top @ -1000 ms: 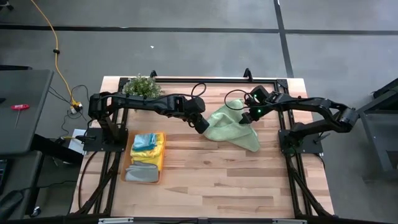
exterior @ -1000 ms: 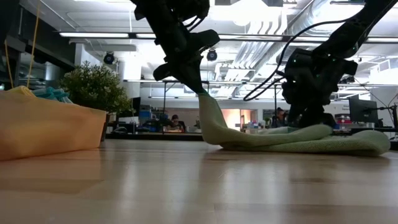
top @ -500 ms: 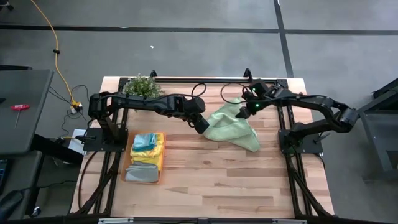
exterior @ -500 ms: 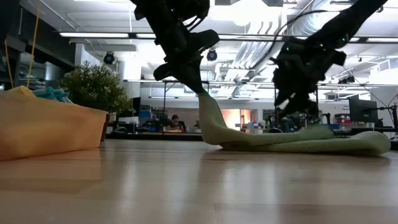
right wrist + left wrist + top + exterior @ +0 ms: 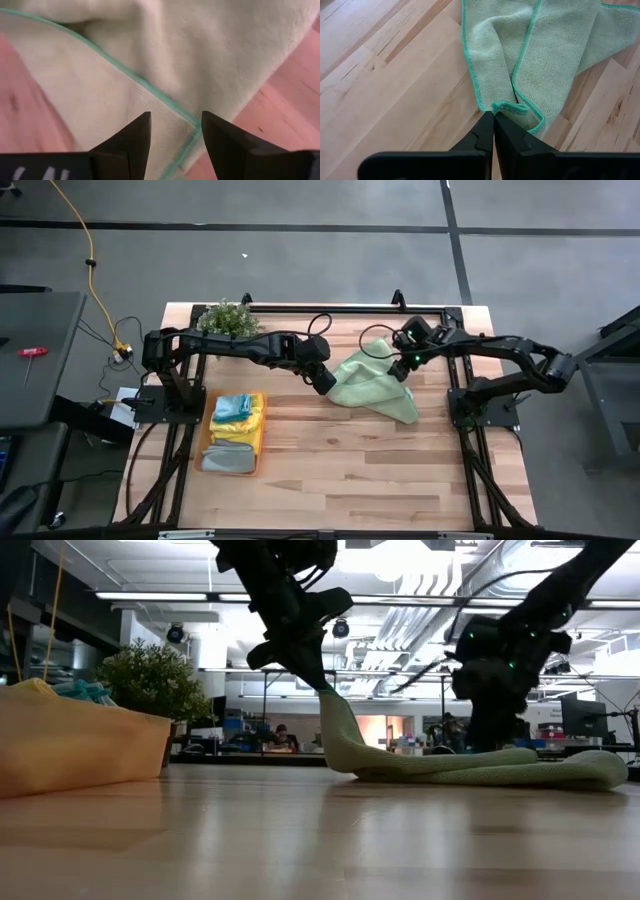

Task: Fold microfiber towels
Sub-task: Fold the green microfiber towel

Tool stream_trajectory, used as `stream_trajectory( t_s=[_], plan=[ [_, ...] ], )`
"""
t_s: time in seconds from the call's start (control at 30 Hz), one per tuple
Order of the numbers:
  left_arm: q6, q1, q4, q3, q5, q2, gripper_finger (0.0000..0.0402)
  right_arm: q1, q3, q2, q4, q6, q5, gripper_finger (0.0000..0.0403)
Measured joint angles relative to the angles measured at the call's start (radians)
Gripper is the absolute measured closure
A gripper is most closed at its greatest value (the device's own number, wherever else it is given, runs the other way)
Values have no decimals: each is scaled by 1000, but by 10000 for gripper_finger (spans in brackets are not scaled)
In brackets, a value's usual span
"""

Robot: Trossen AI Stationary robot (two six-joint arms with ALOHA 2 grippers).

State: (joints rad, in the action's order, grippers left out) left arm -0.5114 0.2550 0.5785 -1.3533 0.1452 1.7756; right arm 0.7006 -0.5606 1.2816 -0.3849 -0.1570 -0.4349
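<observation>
Item, in progress: pale green towel (image 5: 372, 385) rumpled and unfolded mid-table, one corner pinched in the shut left gripper (image 5: 493, 120), right gripper (image 5: 172, 131) poised open and empty over its far edge; other towels (image 5: 236, 426) stacked in the orange tray (image 5: 206, 448).

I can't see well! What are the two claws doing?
Left claw: closed, pinching the green towel's edge.
Right claw: open above the towel, holding nothing.

Light wooden plank table (image 5: 330, 470). Small bushy green potted plant (image 5: 228, 318) at far left edge. Flat translucent orange rectangular tray (image 5: 256, 442) near left side. Yellow cable (image 5: 88, 250) on grey floor. Red-handled tool (image 5: 30, 352) on dark side bench.
</observation>
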Motion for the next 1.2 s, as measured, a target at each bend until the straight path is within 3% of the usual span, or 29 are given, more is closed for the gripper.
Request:
stream_trajectory(
  t_s=[0.53,0.8,1.2],
  plan=[
    [-1,-1,-1,0,-3,0,401,0,72,9,83,-57,23,238],
    [-1,-1,0,0,-5,0,401,-1,72,9,69,-86,-45,238],
    [-1,-1,0,0,-5,0,401,-1,72,9,54,-14,35,238]
  ],
)
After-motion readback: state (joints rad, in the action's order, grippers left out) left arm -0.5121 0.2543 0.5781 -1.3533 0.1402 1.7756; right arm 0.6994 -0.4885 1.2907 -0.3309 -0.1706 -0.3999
